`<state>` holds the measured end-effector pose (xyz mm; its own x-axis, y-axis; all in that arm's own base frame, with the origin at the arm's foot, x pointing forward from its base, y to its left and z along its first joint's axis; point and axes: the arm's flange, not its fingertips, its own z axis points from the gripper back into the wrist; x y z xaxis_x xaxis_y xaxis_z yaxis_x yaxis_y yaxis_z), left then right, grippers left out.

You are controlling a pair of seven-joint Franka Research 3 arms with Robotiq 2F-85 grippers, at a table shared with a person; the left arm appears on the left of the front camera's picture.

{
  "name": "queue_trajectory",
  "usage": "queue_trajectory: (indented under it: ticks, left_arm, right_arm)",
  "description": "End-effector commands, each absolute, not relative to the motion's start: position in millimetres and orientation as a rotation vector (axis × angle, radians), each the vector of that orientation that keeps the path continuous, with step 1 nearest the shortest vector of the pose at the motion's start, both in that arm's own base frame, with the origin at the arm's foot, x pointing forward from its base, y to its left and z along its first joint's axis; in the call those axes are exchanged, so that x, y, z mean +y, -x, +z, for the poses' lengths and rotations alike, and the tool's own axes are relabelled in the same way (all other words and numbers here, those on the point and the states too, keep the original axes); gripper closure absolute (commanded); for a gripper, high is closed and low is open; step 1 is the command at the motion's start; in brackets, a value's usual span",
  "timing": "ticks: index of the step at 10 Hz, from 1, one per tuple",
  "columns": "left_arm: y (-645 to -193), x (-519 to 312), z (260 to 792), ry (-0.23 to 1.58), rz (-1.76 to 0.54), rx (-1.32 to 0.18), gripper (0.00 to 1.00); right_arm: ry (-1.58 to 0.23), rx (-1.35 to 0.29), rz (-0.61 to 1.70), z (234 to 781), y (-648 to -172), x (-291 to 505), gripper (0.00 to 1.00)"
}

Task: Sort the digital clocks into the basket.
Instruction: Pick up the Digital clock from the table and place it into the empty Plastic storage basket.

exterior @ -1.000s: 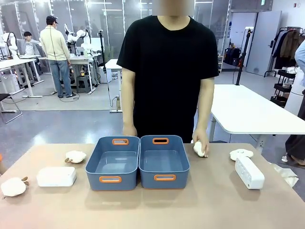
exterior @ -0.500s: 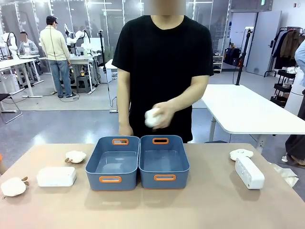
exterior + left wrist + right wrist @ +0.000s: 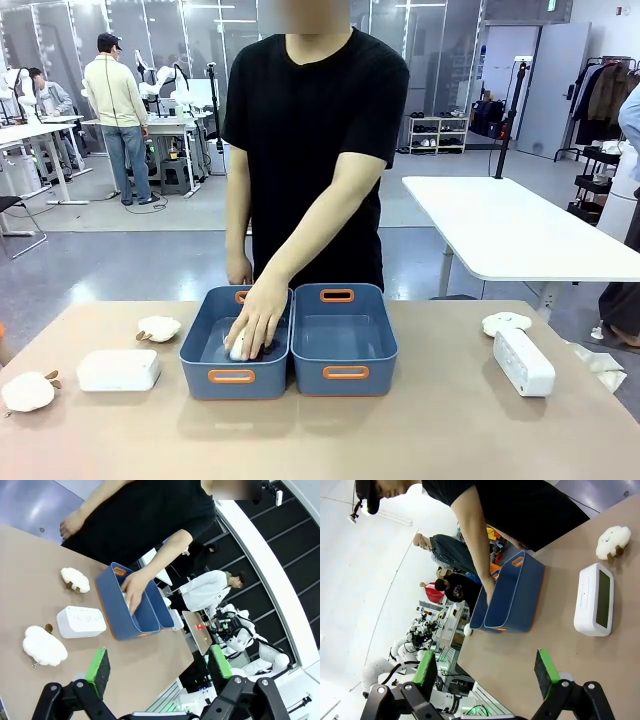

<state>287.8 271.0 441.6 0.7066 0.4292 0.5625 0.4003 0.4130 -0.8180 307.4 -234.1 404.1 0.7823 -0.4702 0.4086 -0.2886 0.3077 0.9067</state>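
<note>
Sorting has not begun on my side: one white rounded plastic digital clock (image 3: 118, 370) lies near the left edge of the brown table (image 3: 440, 430), the second digital clock (image 3: 523, 361) near its right edge. My left end effector (image 3: 159, 664) and right end effector (image 3: 485, 672) hang released, grasping nothing. The person's hand (image 3: 258, 322) sets a fluffy cream plush toy (image 3: 238, 349) inside the left blue rectangular plastic basket (image 3: 200, 380). The right blue basket (image 3: 385, 375) beside it looks bare, so I judge the clocks belong there. Next I must grip a clock across its narrow sides

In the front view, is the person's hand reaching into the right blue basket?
No, the person's hand is down inside the left blue basket, next to the one on the right.
</note>
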Motion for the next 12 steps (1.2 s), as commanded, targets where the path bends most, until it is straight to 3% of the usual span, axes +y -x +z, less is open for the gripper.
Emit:
queue_trajectory:
  ticks: [1, 4, 5, 7, 8, 10, 12]
  left_arm:
    - [-290.2, 272.9, 442.2, 1.147, -0.018, -0.820, 0.00]
    - [-316.2, 258.3, 442.7, 1.060, -0.079, -0.831, 0.00]
    - [-334.2, 242.6, 451.1, 0.941, -0.213, -0.828, 0.00]
    - [-368.9, 195.3, 463.4, 0.493, -0.654, -0.796, 0.00]
    - [-385.2, 164.0, 465.3, 0.381, -0.855, -0.715, 0.00]
    - [-427.8, 98.9, 449.3, 0.301, -1.185, -0.555, 0.00]
    - [-459.1, 47.0, 410.3, 0.185, -1.360, -0.419, 0.00]
  right_arm:
    - [-1.292, -0.711, -0.134, 404.0, -307.4, -234.1, 0.00]
    - [-1.292, -0.711, -0.134, 404.0, -307.4, -234.1, 0.00]
    - [-1.292, -0.711, -0.134, 404.0, -307.4, -234.1, 0.00]
    - [-1.292, -0.711, -0.134, 404.0, -307.4, -234.1, 0.00]
    - [-1.292, -0.711, -0.134, 404.0, -307.4, -234.1, 0.00]
    - [-1.292, -0.711, -0.134, 404.0, -307.4, -234.1, 0.00]
    - [-1.292, -0.711, -0.134, 404.0, -307.4, -234.1, 0.00]
